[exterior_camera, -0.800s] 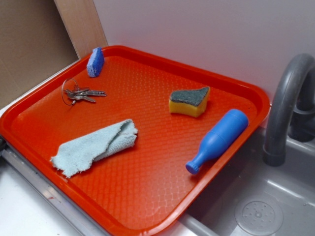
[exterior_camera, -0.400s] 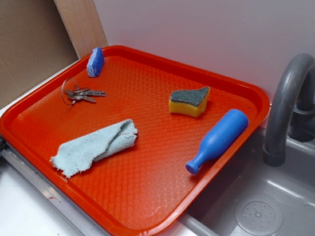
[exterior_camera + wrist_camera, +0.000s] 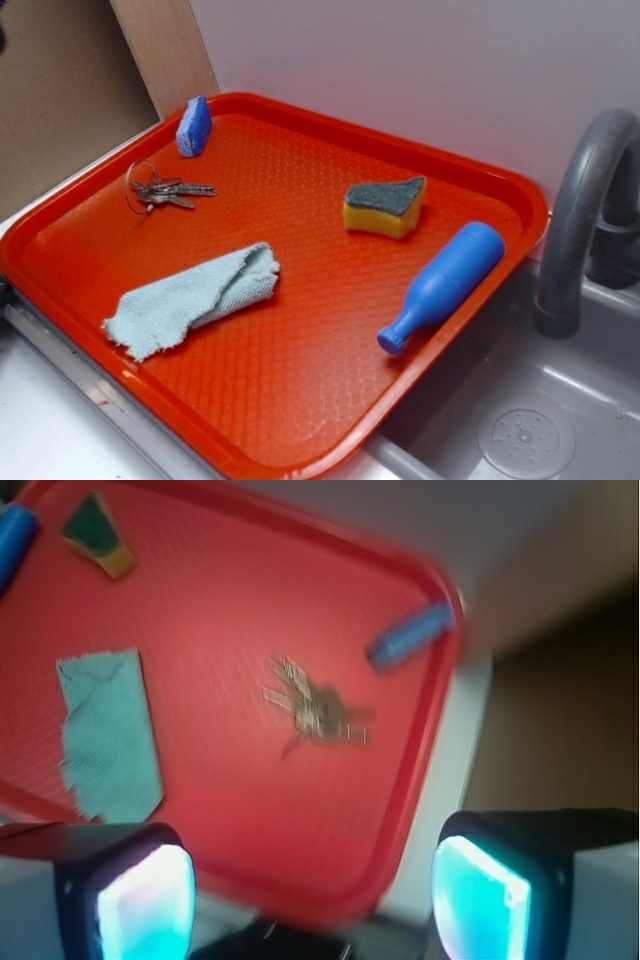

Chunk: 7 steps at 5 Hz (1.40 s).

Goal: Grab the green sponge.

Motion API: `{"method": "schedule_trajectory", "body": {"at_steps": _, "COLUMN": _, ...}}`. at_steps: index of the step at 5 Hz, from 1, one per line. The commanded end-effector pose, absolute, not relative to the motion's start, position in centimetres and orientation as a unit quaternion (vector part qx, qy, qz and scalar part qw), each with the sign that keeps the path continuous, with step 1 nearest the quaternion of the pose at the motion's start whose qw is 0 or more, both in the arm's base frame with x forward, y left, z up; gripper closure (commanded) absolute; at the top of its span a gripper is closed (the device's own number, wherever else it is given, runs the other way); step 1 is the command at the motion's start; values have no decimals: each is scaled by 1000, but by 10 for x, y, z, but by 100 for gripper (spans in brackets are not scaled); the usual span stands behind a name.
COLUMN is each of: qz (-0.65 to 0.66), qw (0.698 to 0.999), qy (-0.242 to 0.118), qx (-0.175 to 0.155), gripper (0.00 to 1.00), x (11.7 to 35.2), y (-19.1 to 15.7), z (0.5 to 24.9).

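The green sponge (image 3: 386, 206), a yellow foam wedge with a dark grey-green top, lies on the red tray (image 3: 300, 390) toward its far right. In the blurred wrist view the green sponge (image 3: 98, 532) shows small at the top left. My gripper (image 3: 312, 905) is open, its two pads wide apart with nothing between them, high above the tray's corner near the keys and far from the sponge. In the exterior view only a dark bit of the arm shows at the top left corner.
A blue bottle (image 3: 443, 285) lies right of the sponge by the tray's rim. A light blue-green cloth (image 3: 190, 297), keys (image 3: 160, 190) and a small blue sponge (image 3: 193, 126) are also on the tray. A grey faucet (image 3: 580, 220) and sink (image 3: 520, 420) stand at right.
A dark bit of the arm has come into the exterior view's top left corner. The objects on the tray have not moved.
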State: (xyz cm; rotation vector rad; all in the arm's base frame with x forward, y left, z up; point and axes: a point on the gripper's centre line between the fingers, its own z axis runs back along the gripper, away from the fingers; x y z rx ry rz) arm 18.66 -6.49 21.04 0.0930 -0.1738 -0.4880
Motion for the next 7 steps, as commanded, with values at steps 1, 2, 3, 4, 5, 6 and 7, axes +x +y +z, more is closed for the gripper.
{"method": "schedule_trajectory", "body": {"at_steps": 1, "qz": -473, "qw": 866, "qy": -162, "qx": 15, "gripper": 0, "x": 216, "y": -118, "z": 195}}
{"method": "schedule_trajectory", "body": {"at_steps": 2, "qz": -548, "qw": 825, "qy": -137, "qx": -11, "gripper": 0, "x": 241, "y": -148, "z": 165}}
{"method": "schedule_trajectory", "body": {"at_steps": 3, "qz": -565, "qw": 815, "qy": -127, "qx": -33, "gripper": 0, "x": 256, "y": -165, "z": 146}}
{"method": "schedule_trajectory", "body": {"at_steps": 4, "qz": -590, "qw": 799, "qy": -102, "qx": -54, "gripper": 0, "x": 268, "y": -195, "z": 128}}
{"method": "schedule_trajectory", "body": {"at_steps": 5, "qz": -609, "qw": 783, "qy": -93, "qx": -81, "gripper": 0, "x": 275, "y": -224, "z": 120}}
{"method": "schedule_trajectory", "body": {"at_steps": 6, "qz": -619, "qw": 777, "qy": -69, "qx": -92, "gripper": 0, "x": 276, "y": -248, "z": 111}}
{"method": "schedule_trajectory", "body": {"at_steps": 7, "qz": -623, "qw": 776, "qy": -34, "qx": -89, "gripper": 0, "x": 278, "y": -262, "z": 93}}
